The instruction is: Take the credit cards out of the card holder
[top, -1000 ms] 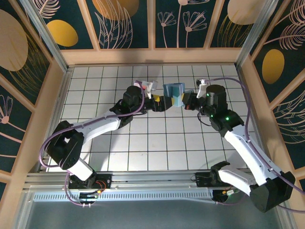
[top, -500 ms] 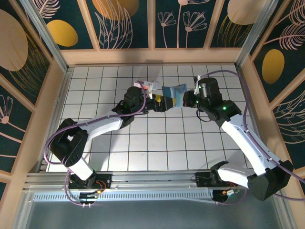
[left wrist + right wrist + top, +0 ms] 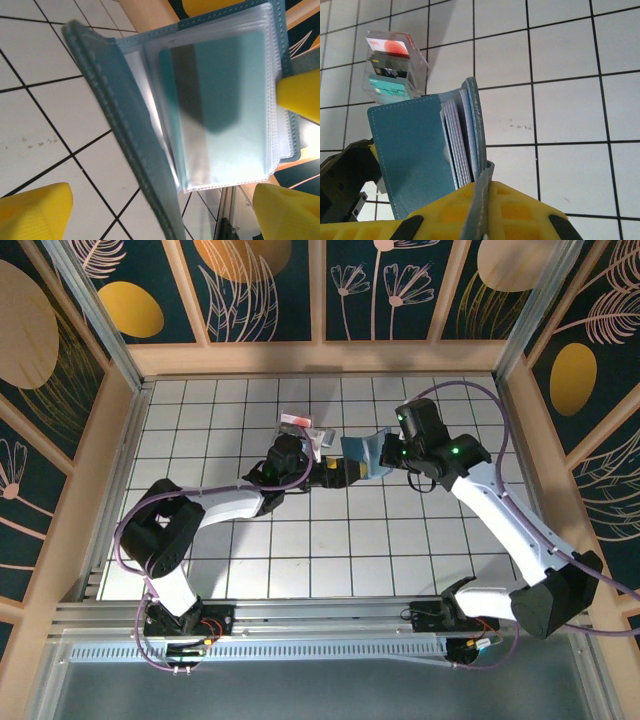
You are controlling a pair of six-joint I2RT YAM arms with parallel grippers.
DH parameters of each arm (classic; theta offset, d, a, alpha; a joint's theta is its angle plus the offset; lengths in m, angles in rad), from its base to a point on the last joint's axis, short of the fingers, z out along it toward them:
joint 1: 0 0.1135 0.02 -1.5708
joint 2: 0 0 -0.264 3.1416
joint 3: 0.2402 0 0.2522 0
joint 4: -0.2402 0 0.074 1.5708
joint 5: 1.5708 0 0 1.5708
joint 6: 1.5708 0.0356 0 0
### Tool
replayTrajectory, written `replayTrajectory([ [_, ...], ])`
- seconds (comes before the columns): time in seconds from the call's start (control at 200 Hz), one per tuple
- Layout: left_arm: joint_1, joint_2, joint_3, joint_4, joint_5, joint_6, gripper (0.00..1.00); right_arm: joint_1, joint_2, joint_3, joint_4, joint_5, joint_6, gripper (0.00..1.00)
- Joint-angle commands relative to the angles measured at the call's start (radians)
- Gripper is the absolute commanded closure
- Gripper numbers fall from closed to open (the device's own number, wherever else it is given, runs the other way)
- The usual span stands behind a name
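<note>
White tiled table [image 3: 300, 540]; right tool [image 3: 482, 195] clamped on card holder [image 3: 412, 150]; left tool [image 3: 347, 469] apart beside it; credit card [image 3: 225, 105] print blurred

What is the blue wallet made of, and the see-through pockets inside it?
The card holder looks like leather or fake leather: matte blue-teal, with a stitched edge. Its pockets look like thin clear plastic: glossy, see-through, a teal card showing inside.
</note>
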State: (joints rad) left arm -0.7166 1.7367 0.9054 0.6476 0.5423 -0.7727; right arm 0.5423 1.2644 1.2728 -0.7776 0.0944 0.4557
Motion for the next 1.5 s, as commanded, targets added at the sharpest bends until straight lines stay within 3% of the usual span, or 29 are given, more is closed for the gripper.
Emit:
replayTrajectory([
  [0.0, -0.005, 0.018, -0.003, 0.05, 0.024, 0.004, 0.08, 0.023, 0.025, 0.064, -0.053, 0.057, 0.012, 1.0],
  [0.235, -0.006, 0.063, 0.007, 0.074, 0.044, -0.002, 0.24, 0.041, 0.11, 0.096, -0.028, 0.045, -0.005, 1.0],
  [0.39, -0.007, 0.052, 0.005, 0.026, 0.03, 0.029, 0.21, 0.06, 0.145, 0.134, -0.08, 0.137, -0.007, 1.0],
  [0.721, -0.007, 0.065, 0.023, 0.038, 0.045, 0.022, 0.19, 0.067, 0.12, 0.122, -0.074, 0.117, -0.005, 1.0],
  [0.946, -0.007, 0.045, 0.016, 0.064, 0.059, 0.002, 0.02, 0.061, 0.102, 0.091, -0.049, 0.109, -0.017, 1.0],
  [1.251, -0.009, 0.017, 0.008, 0.099, 0.07, -0.026, 0.02, 0.027, 0.048, 0.035, 0.031, 0.025, -0.029, 1.0],
  [1.491, -0.009, 0.022, 0.02, 0.115, 0.086, -0.034, 0.32, -0.028, -0.05, -0.076, 0.198, -0.16, -0.032, 0.98],
])
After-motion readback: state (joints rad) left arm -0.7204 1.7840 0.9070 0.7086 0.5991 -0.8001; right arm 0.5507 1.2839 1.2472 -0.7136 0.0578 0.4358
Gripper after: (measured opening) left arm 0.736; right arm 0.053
